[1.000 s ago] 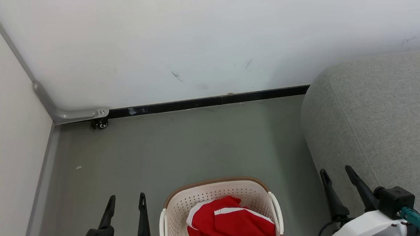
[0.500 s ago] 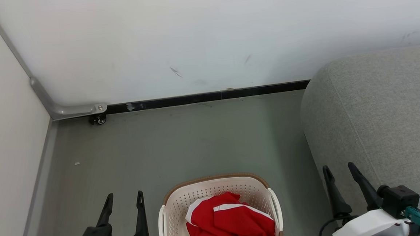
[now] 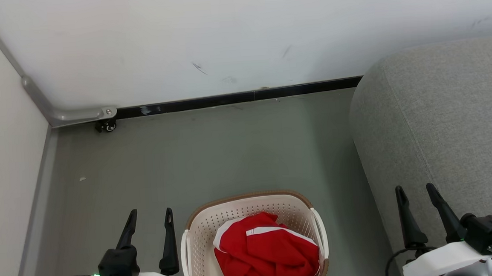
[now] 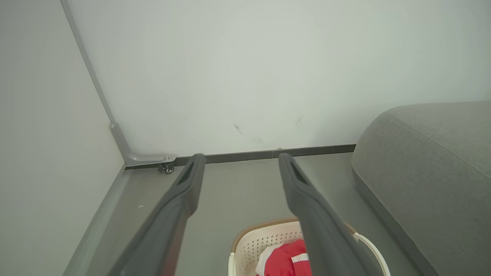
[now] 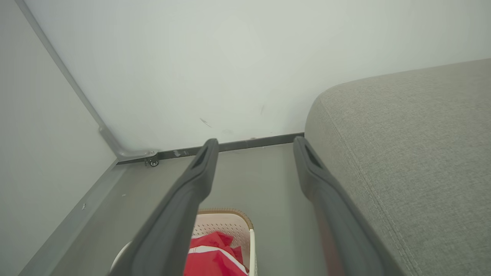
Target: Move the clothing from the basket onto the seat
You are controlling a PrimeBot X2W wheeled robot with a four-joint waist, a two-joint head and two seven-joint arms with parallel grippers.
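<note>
Both left fingers (image 3: pixel 168 245) and right fingers (image 3: pixel 406 218) apart, empty. Clothing (image 3: pixel 266 256) heaped in basket (image 3: pixel 216 218), just right of left fingers; left arm nearer. Seat (image 3: pixel 441 121) right.

The head camera now tips lower, so more of the basket (image 3: pixel 250 201) and the clothing (image 3: pixel 266 256) shows. The right claw (image 3: pixel 414 186) now sits farther right, over the seat's (image 3: pixel 441 121) edge.

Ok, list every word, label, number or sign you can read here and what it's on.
None. No readable text on the basket, the clothing, the seat, the left gripper or the right gripper. The dark marks on the wall are scuffs, not writing.
</note>
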